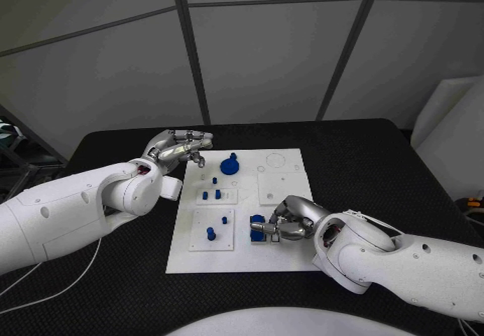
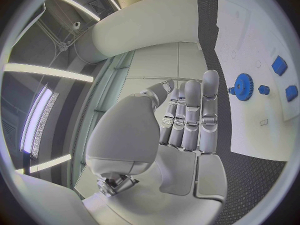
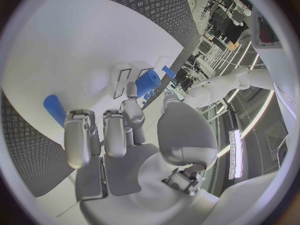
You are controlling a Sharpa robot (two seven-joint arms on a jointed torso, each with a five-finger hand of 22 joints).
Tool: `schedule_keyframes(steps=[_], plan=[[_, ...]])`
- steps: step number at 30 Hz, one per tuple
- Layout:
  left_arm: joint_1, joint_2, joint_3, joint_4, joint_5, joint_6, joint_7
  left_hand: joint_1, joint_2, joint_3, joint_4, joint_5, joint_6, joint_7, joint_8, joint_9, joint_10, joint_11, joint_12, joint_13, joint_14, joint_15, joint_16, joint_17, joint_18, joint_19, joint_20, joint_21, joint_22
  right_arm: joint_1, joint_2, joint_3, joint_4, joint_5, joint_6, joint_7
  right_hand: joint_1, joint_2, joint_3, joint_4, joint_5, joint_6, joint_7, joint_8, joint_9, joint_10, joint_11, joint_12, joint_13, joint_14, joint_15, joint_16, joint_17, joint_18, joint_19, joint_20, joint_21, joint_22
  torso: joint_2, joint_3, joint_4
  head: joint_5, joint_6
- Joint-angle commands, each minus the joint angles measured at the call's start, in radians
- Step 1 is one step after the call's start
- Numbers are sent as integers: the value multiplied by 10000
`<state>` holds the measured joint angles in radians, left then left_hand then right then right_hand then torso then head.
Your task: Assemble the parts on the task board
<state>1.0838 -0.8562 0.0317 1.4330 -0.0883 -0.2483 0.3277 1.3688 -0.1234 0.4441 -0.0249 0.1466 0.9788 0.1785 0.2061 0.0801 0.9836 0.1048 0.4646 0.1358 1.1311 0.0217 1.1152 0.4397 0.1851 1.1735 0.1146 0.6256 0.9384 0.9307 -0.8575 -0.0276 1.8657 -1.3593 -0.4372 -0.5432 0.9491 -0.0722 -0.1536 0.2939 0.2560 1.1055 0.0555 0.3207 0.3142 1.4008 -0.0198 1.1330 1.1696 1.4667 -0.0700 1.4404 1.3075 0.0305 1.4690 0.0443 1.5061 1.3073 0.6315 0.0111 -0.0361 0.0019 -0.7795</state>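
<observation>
Risk: right hand (image 1: pixel 285 222), fingers curled beside a blue block (image 1: pixel 259 229), grasp unclear, may nudge it; left hand (image 1: pixel 180 148) hovers open, holding nothing.

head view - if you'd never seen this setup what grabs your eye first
The white task board in the middle of the black table stands out, dotted with small blue parts. A blue gear sits near its far edge, just beside the left hand, which hovers with nothing in it. Nearer the robot, the right hand curls its fingers over a blue block at the board's near middle.
</observation>
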Motion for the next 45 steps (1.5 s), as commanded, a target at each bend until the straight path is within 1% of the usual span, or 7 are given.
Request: schedule_keyframes(steps=[1, 7, 15, 21, 30, 37, 45], plan=[[14, 5, 7, -2, 26, 96, 28, -34, 63, -24, 40, 13, -83, -15, 52, -13, -59, 1, 62, -15, 51, 25, -67, -9, -29, -38, 64, -32, -9, 7, -79, 0, 108, -223, -80, 198, 476, 16, 95, -29, 403, 2, -23, 38, 85, 89, 2, -30, 50, 573, -96, -17, 105, -42, 257, -77, -25, 1721, -4, 4, 1, 6, -10], [14, 2, 6, -11, 26, 100, 27, -34, 63, -24, 40, 13, -83, -15, 52, -13, -59, 1, 62, -15, 51, 25, -67, -9, -29, -38, 64, -32, -9, 7, -195, 0, 207, -488, -88, 165, 2258, 136, 367, -559, 395, 52, -79, 107, 255, 147, -50, -16, 176, 582, -143, -3, 154, -52, 288, -113, -2, 1762, -8, 1, -3, -1, -3], [13, 5, 6, -7, 26, 109, 29, -32, 65, -24, 40, 13, -87, -13, 54, -14, -63, 2, 66, -15, 51, 26, -67, -12, -27, -40, 65, -39, -14, 7, -110, 0, 81, -722, -125, 1, 3652, 532, 728, -1176, 180, 118, -180, 203, 395, 206, -147, 7, 283, 595, -221, 24, 219, -67, 335, -185, 37, 1822, -1, -6, 28, -48, -11], [13, -27, 6, 4, 26, 98, 27, -30, 66, -25, 40, 14, -91, -11, 55, -14, -67, 3, 69, -15, 51, 26, -68, -15, -25, -42, 65, -48, -20, 7, -96, 0, 49, -768, -130, -13, 3796, 661, 798, -1209, 24, 121, -195, 216, 423, 229, -158, 28, 324, 598, -229, 28, 232, -71, 346, -198, 45, 1835, 4, -7, 8, -23, -23], [13, -54, 6, 22, 26, 95, 23, -31, 69, -25, 42, 14, -93, -9, 57, -14, -70, 5, 72, -16, 51, 27, -68, -17, -27, -37, 65, -41, -16, 6, -297, 0, 198, -654, -471, 410, 3773, 522, 693, -1185, 171, 18, -145, 170, 433, 183, -126, -92, 262, 572, -215, -42, 112, -47, 273, -198, -21, 1753, 2, 0, 3, -39, -27], [13, -93, 6, 32, 26, 71, 32, -31, 69, -25, 42, 14, -93, -9, 57, -14, -70, 5, 72, -16, 51, 27, -68, -17, -27, -37, 65, -41, -16, 13, -1096, 12, 649, -291, -996, 1273, 3803, 444, 601, -1047, 459, -629, 171, -389, 226, 51, 118, -339, 143, 529, -31, -179, -100, -1, 119, -70, -163, 1580, -12, 3, -8, -76, -21], [12, -61, 5, 29, 27, 56, 91, -103, 44, -75, 88, 4, -110, -3, 71, -15, -93, 15, 98, -17, 52, 39, -67, -34, -29, -39, 76, -67, -35, 206, -2415, 84, 906, -302, -434, 1186, 3831, 354, 494, -923, 432, -762, 334, -843, 39, -27, 267, -545, 35, 519, 106, -223, -157, 15, 78, 76, -205, 1537, 0, 0, -40, -275, 59]])
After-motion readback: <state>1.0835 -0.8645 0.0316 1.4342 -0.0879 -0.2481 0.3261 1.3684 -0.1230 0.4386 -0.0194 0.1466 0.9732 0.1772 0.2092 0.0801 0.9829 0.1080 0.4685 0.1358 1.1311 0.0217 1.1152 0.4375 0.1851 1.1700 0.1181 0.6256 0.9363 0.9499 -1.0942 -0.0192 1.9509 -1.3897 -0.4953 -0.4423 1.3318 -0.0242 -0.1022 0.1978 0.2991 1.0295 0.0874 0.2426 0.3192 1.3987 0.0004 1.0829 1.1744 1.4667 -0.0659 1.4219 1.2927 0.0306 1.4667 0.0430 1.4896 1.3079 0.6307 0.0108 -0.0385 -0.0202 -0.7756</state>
